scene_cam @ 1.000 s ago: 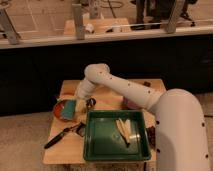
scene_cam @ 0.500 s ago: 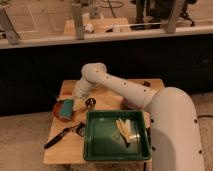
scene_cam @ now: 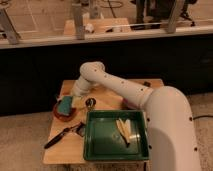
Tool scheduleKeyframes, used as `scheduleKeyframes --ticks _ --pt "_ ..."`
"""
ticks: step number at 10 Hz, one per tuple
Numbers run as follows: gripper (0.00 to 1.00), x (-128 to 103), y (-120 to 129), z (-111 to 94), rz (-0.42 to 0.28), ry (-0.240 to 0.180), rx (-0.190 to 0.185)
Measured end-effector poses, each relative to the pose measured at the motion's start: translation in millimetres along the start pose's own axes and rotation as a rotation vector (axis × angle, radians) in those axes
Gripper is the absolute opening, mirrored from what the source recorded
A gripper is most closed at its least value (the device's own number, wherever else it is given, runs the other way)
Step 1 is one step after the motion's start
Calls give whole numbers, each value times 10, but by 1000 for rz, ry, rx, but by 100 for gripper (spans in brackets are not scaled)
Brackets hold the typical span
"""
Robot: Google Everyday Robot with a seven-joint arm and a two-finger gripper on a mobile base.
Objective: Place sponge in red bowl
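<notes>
The teal sponge [scene_cam: 65, 104] sits tilted over the red bowl [scene_cam: 59, 114], which stands at the left edge of the wooden table [scene_cam: 60, 152]. My gripper [scene_cam: 73, 101] is at the sponge's right side, above the bowl, and is opening to let go of the sponge. My white arm [scene_cam: 125, 90] reaches in from the right and across the table. The inside of the bowl is mostly hidden by the sponge.
A large dark green tray [scene_cam: 100, 142] with pale stick-like items [scene_cam: 124, 131] fills the front right of the table. A black utensil [scene_cam: 61, 135] lies front left. A small dark round object [scene_cam: 90, 103] stands just right of the gripper.
The gripper and the sponge have moved slightly left and now sit more fully over the red bowl. Nothing else has moved.
</notes>
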Motion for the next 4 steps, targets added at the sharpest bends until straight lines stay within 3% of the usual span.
scheduleKeyframes --ticks 4 --pt "80 -7 -7 10 2 1 0"
